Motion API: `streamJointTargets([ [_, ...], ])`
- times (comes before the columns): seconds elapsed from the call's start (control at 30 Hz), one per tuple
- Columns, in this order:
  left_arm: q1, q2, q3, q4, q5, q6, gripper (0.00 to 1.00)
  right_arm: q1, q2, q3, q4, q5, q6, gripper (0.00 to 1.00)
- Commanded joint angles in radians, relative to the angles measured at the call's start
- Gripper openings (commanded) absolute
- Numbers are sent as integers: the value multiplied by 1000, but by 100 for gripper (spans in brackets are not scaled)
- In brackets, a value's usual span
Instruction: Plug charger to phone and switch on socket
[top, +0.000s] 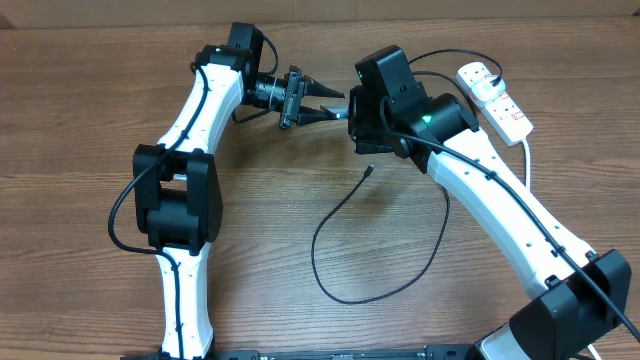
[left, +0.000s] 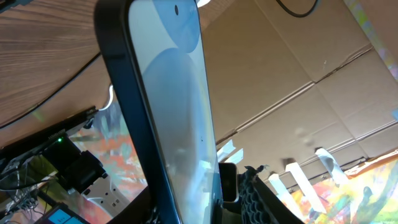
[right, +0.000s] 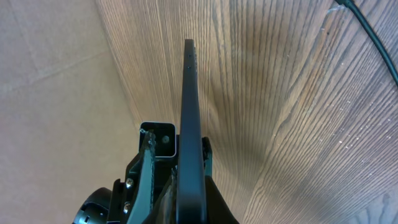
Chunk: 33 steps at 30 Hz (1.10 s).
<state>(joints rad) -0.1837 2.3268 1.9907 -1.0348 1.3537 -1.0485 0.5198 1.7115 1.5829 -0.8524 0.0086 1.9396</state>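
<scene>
Two claws meet at one phone above the worktop

Both arms reach to the far middle of the worktop (top: 250, 250), where the phone (left: 168, 93) is held up on edge between them, clear of the wood. The right claw (right: 181, 149) is clenched on one end of it. Its wrist view shows only the thin dark frame, with bare wood on either side. The left claw (top: 337, 104) points at the phone from the other side, one ribbed finger (left: 261, 193) just beside the screen; whether it grips I cannot tell. On the open near half lies the charger (top: 316, 245), its black cable in a wide loop and its small tip free near the right claw. The socket (top: 495, 98) lies at the far right edge, well apart from the phone. Only the left wrist view shows the pale blue screen.
</scene>
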Motion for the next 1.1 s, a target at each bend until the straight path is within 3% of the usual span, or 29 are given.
streamJointTargets([
  [0.0,-7,9,25,-1,33,-14,30,9,-5,27,14,-19,32,4],
  [0.53,-7,9,25,-1,34,-31,30,35,-5,27,53,-51,28,4],
  [1.07,-7,9,25,-1,33,-30,27,37,-5,27,42,44,28,4],
])
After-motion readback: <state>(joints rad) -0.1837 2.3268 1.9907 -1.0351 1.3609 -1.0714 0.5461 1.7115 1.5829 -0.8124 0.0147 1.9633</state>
